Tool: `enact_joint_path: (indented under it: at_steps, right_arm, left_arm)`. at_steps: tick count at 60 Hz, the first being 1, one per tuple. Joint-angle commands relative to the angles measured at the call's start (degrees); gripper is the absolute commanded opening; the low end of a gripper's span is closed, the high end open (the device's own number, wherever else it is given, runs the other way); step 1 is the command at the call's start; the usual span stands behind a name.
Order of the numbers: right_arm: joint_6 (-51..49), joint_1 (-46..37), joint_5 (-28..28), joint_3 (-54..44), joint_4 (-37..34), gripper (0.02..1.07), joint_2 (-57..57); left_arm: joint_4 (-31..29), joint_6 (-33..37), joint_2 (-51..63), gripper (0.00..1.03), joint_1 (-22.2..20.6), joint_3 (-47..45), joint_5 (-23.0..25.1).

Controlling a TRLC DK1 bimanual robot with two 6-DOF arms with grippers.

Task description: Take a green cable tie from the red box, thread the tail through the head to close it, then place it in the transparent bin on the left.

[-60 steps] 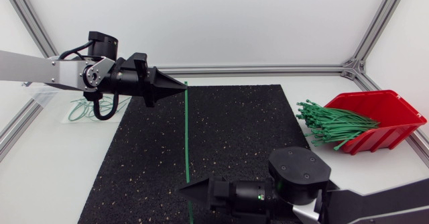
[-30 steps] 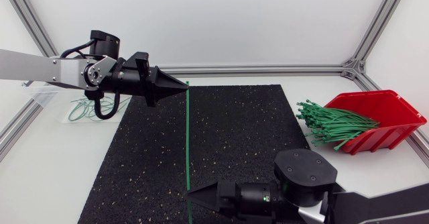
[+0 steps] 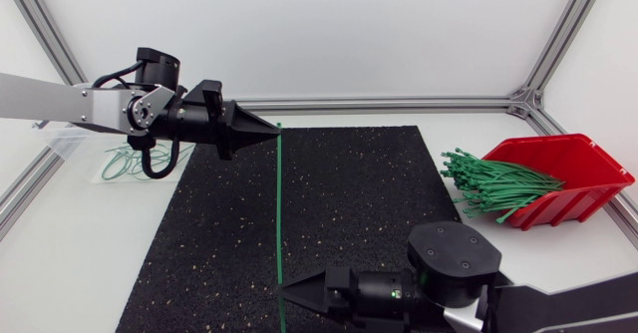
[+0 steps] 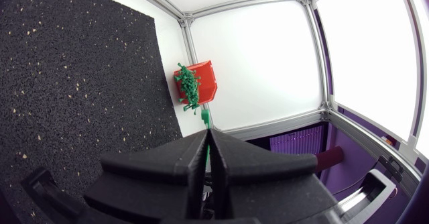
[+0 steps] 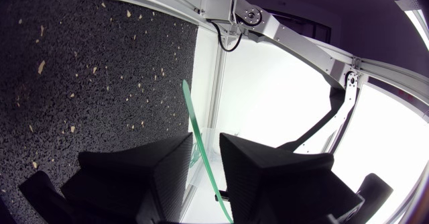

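One green cable tie (image 3: 278, 203), left hand (image 3: 273, 129) pinching one end, right hand (image 3: 288, 291) parted around the other, one red box (image 3: 583, 164)

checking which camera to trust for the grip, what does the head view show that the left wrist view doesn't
Head view only: the right gripper at the near end of the cable tie, most of the tie's length, and the clear bin with looped ties. Left wrist view only: a close look at the left gripper, fingers pressed together on the tie, whose end pokes out ahead. Both: the red box of spare ties, the black mat, and the left gripper holding the tie.
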Motion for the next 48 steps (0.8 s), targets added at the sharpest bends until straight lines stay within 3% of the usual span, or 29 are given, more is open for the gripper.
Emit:
enact_joint_path:
  at_steps: [1,18,29,43,48]
  right_arm:
    - [0.9,0.1,0.6,0.0,0.1,0.30,0.2]
    - [0.9,0.3,1.2,0.4,0.1,0.27,1.0]
    - [0.9,1.0,2.2,0.5,0.0,0.18,1.2]
    - [0.9,1.2,2.7,0.5,0.0,0.17,1.5]
    - [1.1,1.0,2.9,0.6,0.0,0.08,1.5]
  left_arm:
    - [-0.5,0.8,1.3,0.04,-0.2,0.9,-0.1]
    - [-0.5,0.8,1.3,0.04,-0.4,1.1,-0.1]
    - [-0.5,0.9,1.5,0.04,-0.6,1.1,-0.1]
    - [-0.5,0.9,1.4,0.04,-0.5,1.1,-0.1]
    - [-0.5,1.0,1.4,0.04,-0.5,1.1,-0.1]
